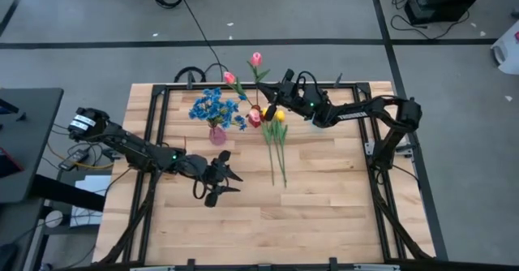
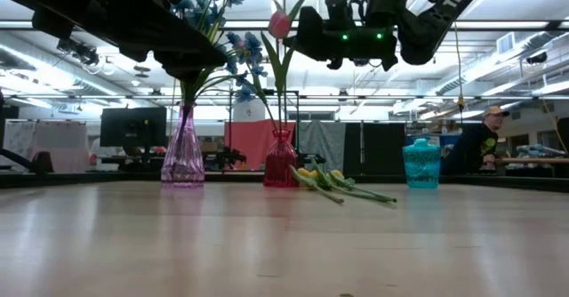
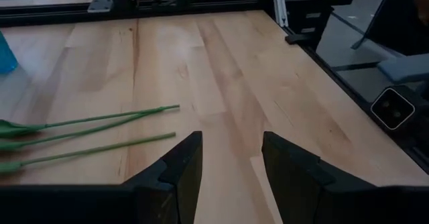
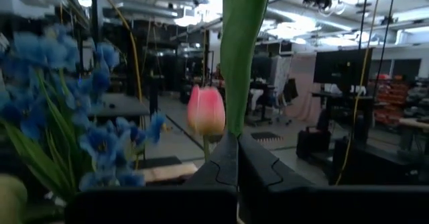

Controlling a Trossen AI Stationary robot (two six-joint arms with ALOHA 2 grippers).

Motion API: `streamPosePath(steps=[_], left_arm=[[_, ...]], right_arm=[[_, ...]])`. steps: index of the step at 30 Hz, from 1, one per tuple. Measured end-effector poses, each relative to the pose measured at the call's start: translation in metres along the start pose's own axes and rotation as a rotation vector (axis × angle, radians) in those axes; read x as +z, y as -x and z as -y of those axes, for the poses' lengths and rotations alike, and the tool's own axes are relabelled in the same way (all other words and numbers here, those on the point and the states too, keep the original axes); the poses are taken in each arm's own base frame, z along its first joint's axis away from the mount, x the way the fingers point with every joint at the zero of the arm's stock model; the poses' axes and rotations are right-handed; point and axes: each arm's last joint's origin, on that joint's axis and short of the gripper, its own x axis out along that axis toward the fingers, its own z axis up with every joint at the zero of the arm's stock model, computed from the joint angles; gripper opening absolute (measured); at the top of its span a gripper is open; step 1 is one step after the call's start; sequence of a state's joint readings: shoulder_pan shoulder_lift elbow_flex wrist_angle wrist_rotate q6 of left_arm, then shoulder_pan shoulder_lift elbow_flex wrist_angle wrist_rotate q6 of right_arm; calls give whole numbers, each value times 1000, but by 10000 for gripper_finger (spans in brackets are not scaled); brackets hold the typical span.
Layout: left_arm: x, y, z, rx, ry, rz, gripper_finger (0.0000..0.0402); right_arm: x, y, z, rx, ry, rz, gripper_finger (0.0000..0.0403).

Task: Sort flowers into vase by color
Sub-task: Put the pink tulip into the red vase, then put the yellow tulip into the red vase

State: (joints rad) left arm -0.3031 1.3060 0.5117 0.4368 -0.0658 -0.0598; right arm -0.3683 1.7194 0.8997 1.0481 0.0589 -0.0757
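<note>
Right fingers (image 4: 236,158) pinching tulip (image 4: 242,43), wooden table (image 1: 324,206)

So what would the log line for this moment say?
right gripper: shut on pink tulip, above red vase | left gripper: open, over table | yellow tulips: lying on table

Light wooden plank surface (image 1: 324,214) bounded by a dark frame (image 1: 159,133). A purple vase (image 1: 217,135), a red vase (image 1: 255,118) and a teal container (image 2: 421,164) are stood upright on it; yellow tulips (image 1: 277,141) are laid flat beside the red vase.
</note>
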Motion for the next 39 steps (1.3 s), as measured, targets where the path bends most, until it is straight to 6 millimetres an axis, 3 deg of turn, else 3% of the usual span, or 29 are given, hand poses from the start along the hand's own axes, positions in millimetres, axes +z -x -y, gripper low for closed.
streamPosePath(steps=[17,25,34,39], left_arm=[[-1,0,0,2,20,-12,163],[-1,0,0,2,21,-13,163],[-1,0,0,2,22,-13,163],[-1,0,0,2,22,-13,163]], right_arm=[[-71,-5,-5,-4,9,-122,12],[-86,-3,-4,-72,33,-268,61],[-58,3,-2,-66,46,-363,148],[-36,16,-1,-87,-60,-505,163]])
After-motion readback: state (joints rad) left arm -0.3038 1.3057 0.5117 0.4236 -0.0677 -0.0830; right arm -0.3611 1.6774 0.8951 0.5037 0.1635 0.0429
